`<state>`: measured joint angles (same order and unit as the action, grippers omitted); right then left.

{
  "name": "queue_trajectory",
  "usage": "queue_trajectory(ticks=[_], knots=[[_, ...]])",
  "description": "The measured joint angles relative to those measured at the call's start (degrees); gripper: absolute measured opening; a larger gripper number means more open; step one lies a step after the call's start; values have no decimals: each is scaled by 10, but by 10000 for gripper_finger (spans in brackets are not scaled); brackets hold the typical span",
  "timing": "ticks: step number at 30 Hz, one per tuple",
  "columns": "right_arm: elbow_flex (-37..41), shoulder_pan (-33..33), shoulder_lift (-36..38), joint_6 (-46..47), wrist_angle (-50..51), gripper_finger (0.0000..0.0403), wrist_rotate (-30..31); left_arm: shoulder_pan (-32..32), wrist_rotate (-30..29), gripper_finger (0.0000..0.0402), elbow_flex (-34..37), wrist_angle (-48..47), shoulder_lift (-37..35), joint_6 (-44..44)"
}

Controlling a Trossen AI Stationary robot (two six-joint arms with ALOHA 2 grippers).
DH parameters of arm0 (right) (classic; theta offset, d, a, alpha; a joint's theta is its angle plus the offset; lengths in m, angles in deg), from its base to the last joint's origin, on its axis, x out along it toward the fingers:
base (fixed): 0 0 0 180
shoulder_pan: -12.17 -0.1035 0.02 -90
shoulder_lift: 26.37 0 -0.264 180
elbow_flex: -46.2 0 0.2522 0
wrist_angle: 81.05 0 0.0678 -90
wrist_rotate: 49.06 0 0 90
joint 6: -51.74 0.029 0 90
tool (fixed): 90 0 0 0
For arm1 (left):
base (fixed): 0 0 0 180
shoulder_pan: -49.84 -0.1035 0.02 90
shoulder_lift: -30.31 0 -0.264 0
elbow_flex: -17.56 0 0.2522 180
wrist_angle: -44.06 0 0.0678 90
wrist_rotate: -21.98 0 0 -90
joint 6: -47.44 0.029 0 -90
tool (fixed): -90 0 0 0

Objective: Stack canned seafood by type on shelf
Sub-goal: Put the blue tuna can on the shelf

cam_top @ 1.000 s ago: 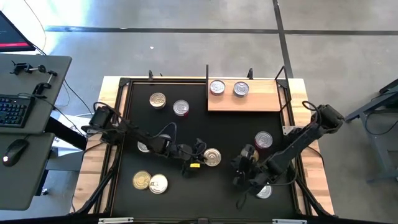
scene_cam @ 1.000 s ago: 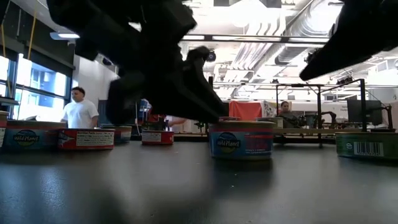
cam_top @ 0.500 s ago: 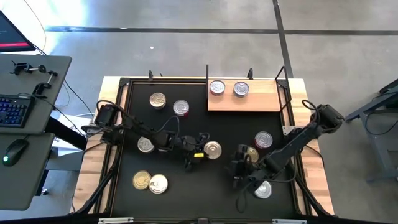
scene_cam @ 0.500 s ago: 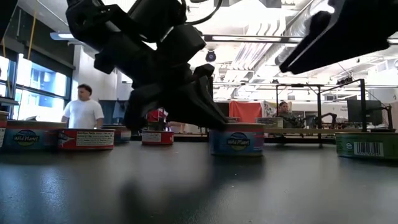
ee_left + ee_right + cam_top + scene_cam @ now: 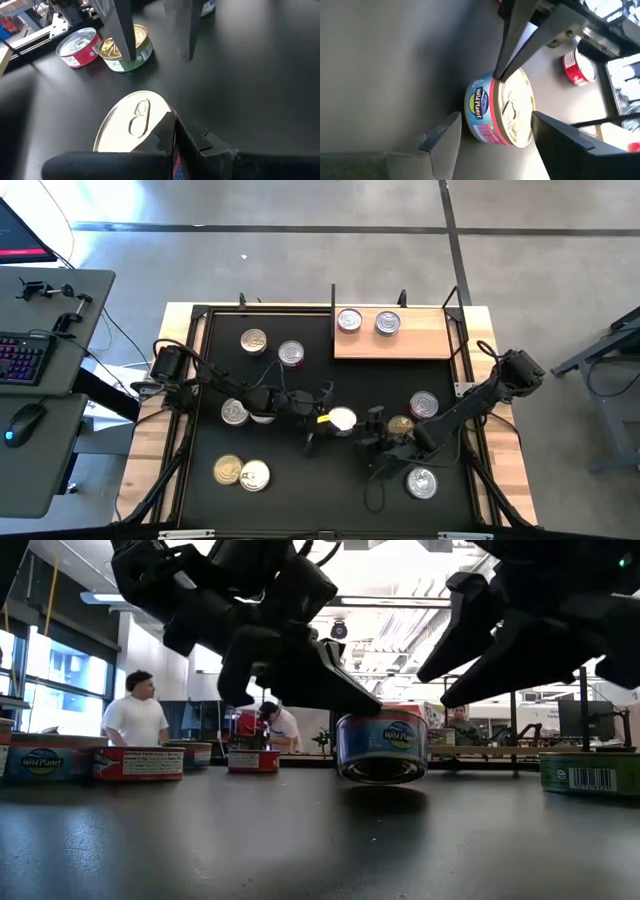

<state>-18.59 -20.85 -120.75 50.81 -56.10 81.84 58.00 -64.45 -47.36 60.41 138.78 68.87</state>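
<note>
1. Canned seafood: one blue-sided can (image 5: 342,419) hangs just above the black mat (image 5: 300,480), mid-table, clenched in the left gripper (image 5: 325,418) jaws.
2. Right gripper (image 5: 372,428), jaws spread, sits just right of it.
3. Two silver cans (image 5: 349,321) stand on the far shelf (image 5: 420,340).

Left end effector (image 5: 330,420) squeezed shut, reaching in toward the middle. Right end effector (image 5: 372,428) close beside it, fingers spread wide apart.

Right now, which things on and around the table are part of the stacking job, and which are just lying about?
Job: left gripper, shut on the lifted blue can; right gripper, open beside it; loose cans; shelf holding two cans.
Lying about: keyboard, mouse.
</note>
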Motion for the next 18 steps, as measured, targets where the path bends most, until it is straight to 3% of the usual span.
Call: queue_trajectory(ticks=[5, 14, 18], knots=[[0, 18, 0, -24, -3, 236, -9, -10, 9, 1, 0, 9, -1, -29], [0, 54, -5, -41, -4, 285, -60, -11, 9, 0, 0, 11, -1, -39], [-1, 59, -42, -88, -7, 287, -44, -11, 9, 0, 0, 15, -1, -43]])
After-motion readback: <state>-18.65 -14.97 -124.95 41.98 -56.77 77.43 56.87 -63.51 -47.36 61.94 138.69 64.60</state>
